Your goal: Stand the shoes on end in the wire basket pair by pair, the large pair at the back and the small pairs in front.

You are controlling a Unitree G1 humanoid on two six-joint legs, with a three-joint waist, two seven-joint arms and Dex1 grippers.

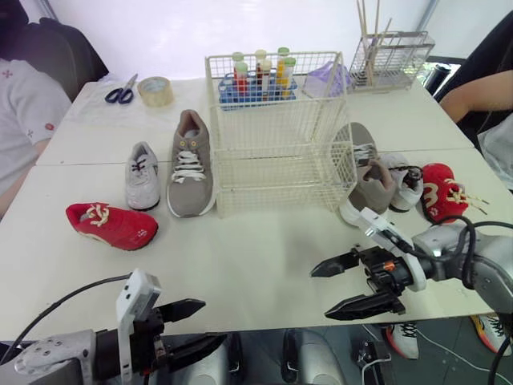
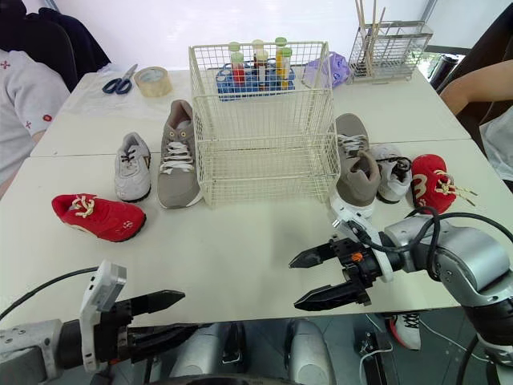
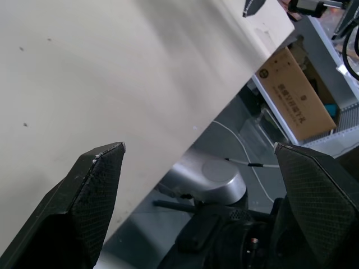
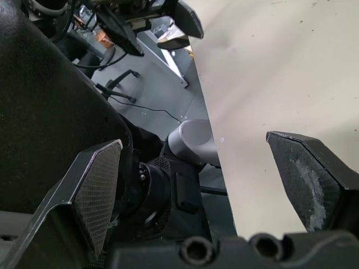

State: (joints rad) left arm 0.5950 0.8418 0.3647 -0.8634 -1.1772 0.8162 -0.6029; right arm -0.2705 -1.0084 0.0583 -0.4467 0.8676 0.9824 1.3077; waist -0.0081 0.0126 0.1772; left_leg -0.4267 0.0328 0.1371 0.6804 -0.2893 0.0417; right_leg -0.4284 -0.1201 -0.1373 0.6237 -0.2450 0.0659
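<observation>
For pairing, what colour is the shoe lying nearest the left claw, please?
Red shoe; clearest in left eye view.

White table (image 1: 264, 273); pale wall (image 1: 200, 24) behind; grey floor (image 3: 238, 131), cardboard box (image 3: 297, 95) beneath.

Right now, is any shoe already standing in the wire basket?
No, the wire basket holds no shoe; the shoes lie on the table beside it.
</observation>
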